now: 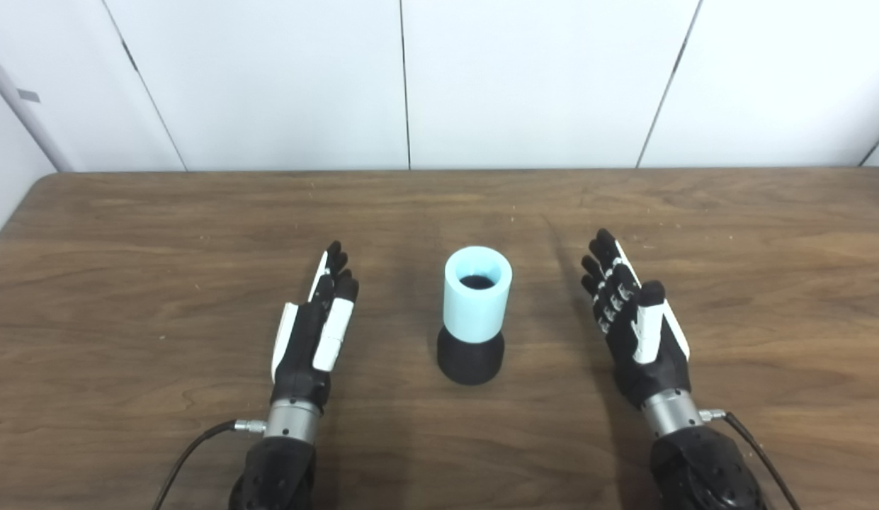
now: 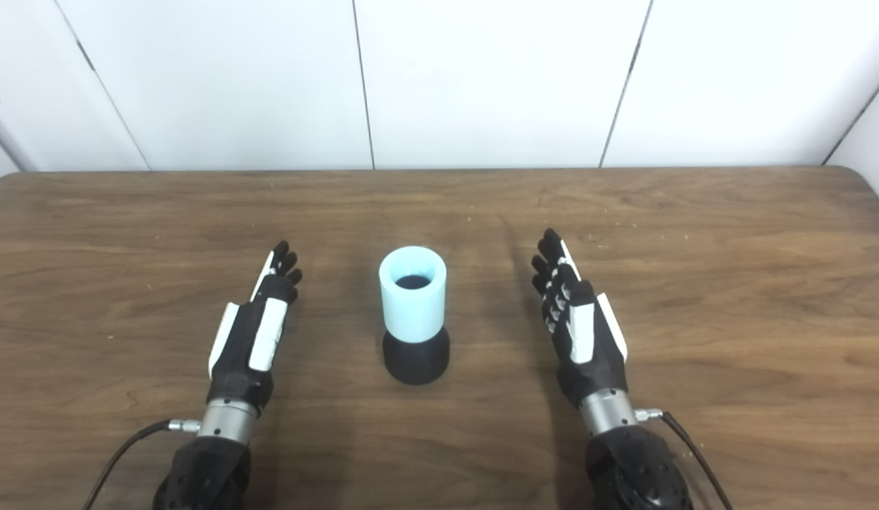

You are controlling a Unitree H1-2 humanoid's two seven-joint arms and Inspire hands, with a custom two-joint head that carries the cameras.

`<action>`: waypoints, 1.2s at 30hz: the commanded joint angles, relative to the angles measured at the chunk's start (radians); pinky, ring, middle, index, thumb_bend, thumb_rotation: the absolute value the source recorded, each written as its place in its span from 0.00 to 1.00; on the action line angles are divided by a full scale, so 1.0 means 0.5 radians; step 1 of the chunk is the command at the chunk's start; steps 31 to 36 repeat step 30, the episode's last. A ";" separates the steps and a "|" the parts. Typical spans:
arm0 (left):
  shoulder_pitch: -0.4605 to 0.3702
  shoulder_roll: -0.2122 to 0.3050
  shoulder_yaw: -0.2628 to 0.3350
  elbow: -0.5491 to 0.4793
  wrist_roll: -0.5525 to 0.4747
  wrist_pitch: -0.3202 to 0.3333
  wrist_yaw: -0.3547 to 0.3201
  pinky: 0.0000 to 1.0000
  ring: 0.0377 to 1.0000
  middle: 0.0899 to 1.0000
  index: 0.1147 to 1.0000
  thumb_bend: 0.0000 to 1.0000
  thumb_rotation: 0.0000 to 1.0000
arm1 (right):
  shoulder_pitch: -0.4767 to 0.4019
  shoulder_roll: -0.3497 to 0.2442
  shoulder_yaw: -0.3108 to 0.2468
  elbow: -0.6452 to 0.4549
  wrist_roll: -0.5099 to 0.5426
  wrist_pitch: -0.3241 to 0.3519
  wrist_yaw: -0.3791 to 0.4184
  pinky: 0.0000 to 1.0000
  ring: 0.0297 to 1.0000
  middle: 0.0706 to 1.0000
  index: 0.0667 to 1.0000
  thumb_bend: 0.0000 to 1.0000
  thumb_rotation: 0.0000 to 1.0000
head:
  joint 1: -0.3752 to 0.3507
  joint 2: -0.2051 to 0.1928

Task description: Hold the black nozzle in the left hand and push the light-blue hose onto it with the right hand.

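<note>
light-blue hose [image 1: 477,294] standing upright at mid-surface, already seated over the top of the black nozzle [image 1: 471,360]; dark bore visible down through the open upper end. long axis of the pair vertical, leaning slightly away from the cameras at most. nozzle base resting on the wooden surface [image 1: 765,234].

left hand [image 1: 313,333] flat and open, fingers extended and pointing away from the robot, holding nothing. right hand [image 1: 634,319] likewise open, fingers straight, nothing in hold. both hovering well above the surface; no contact with it.

assembly lying between the two hands, apart from both, roughly level with the palms. left hand appearing marginally nearer to the nozzle than the right, though close to equal.

judged status: join looks made, hands released. if a further seating push is wanted, inward approach from each side required, left low at the black base, right higher on the blue sleeve. risk judged: toppling the upright pair with a one-sided touch.
</note>
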 commanded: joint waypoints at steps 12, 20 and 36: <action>-0.045 -0.001 0.000 -0.067 0.006 -0.015 -0.010 0.97 0.98 0.99 1.00 0.89 0.98 | -0.048 -0.001 0.008 -0.069 0.008 -0.020 0.009 1.00 1.00 1.00 1.00 0.76 1.00 | -0.001 0.007; -0.040 -0.012 0.001 -0.080 0.002 0.012 -0.008 0.97 0.97 0.99 1.00 0.90 0.98 | -0.044 -0.008 0.011 -0.068 0.010 -0.020 0.017 1.00 1.00 1.00 1.00 0.76 1.00 | 0.001 0.010; -0.033 -0.028 0.001 -0.091 -0.011 0.046 -0.006 0.98 0.97 0.99 1.00 0.90 0.97 | -0.035 -0.016 0.015 -0.073 0.004 -0.006 0.015 1.00 1.00 1.00 1.00 0.77 1.00 | 0.002 0.015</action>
